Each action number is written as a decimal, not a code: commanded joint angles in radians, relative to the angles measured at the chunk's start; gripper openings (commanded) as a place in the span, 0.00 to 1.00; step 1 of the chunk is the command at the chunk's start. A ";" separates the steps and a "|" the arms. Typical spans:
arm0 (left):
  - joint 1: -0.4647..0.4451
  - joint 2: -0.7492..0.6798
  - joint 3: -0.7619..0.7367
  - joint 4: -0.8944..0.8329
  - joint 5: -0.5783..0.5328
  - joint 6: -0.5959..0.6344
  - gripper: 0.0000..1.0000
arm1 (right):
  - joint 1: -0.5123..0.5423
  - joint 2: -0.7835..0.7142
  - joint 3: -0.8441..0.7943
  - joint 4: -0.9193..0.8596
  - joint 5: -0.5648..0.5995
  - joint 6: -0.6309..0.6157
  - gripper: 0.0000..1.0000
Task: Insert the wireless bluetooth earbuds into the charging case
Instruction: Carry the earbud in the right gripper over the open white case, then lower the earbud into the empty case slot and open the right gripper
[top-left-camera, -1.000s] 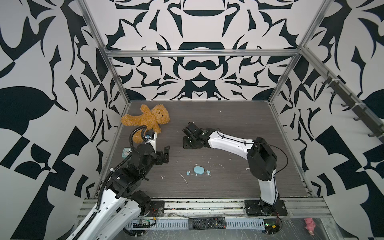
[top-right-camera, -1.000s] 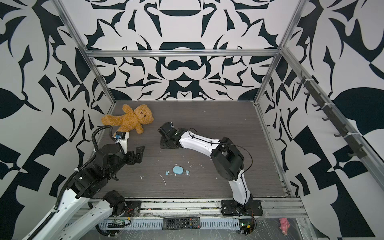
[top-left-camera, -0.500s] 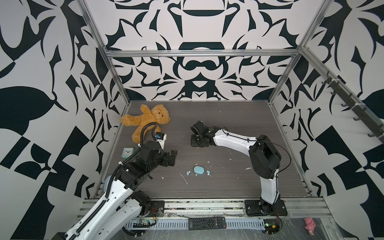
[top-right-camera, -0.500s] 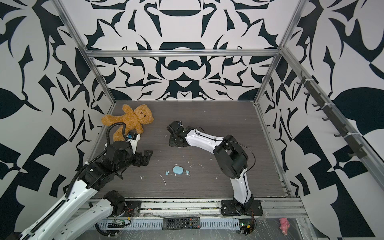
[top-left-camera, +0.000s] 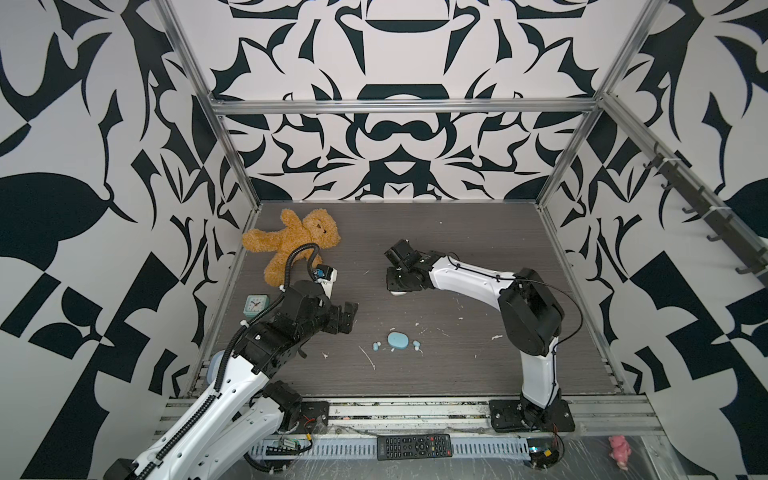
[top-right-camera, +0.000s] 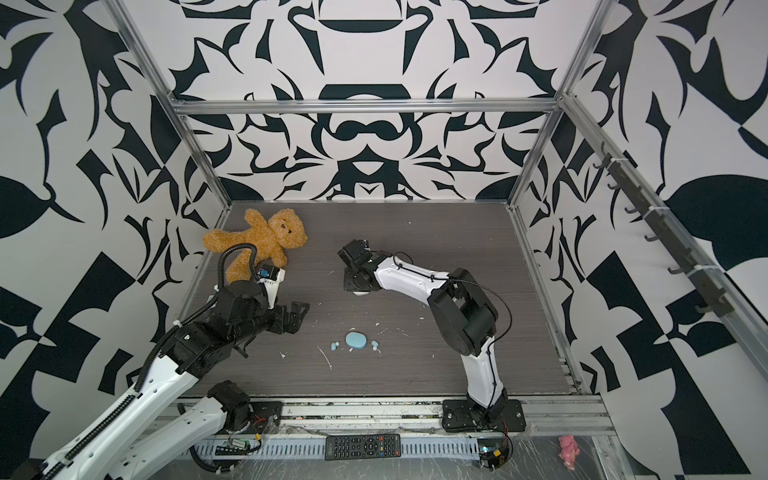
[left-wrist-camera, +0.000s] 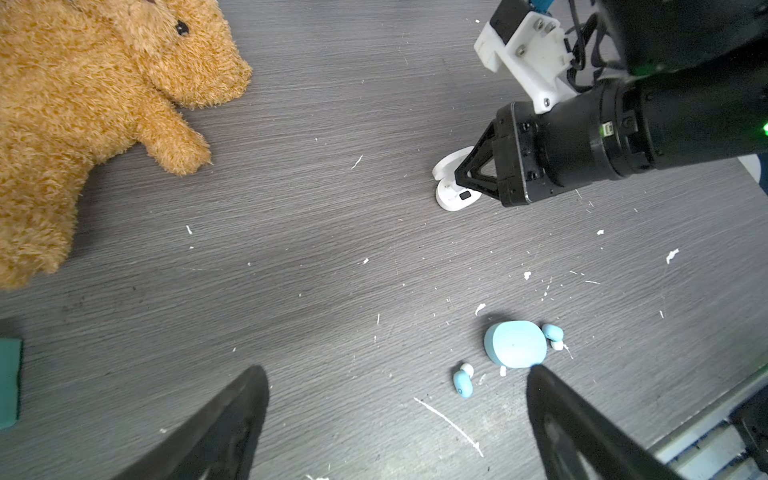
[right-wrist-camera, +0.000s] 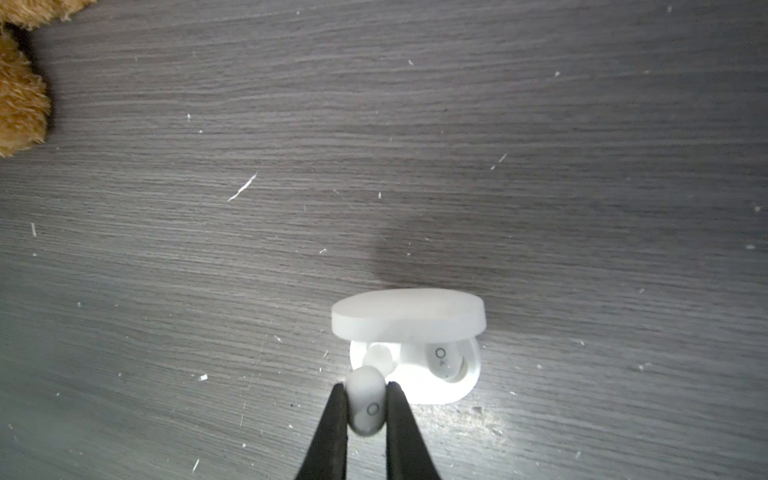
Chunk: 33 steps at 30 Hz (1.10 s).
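Right claw (right-wrist-camera: 365, 405) pinching a white earbud (right-wrist-camera: 367, 411) at the open white case (right-wrist-camera: 409, 318), middle of the worktop (top-left-camera: 478, 232); its twin (right-wrist-camera: 444, 361) sits inside. Left claw (left-wrist-camera: 395, 370) spread wide, left side. Grey wood-grain, white flecks (right-wrist-camera: 242, 188) everywhere; black-and-white patterned walls (top-left-camera: 395, 62) all round.

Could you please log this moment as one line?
right end effector: shut on white earbud | white case: open, other earbud seated | left end effector: open, empty | blue case: closed

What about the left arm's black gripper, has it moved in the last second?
Yes. In a top view the left gripper has shifted right, away from the brown plush teddy bear and nearer the closed light blue oval case, jaws open.
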 joint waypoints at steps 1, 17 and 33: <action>0.004 0.003 -0.002 0.013 0.014 0.004 0.99 | -0.004 0.001 -0.001 -0.013 0.022 -0.018 0.16; 0.003 -0.002 -0.004 0.012 0.017 0.005 0.99 | -0.005 0.039 0.006 -0.016 0.005 -0.020 0.16; 0.003 -0.002 -0.004 0.012 0.016 0.006 0.99 | -0.005 0.062 0.006 -0.017 -0.011 -0.017 0.21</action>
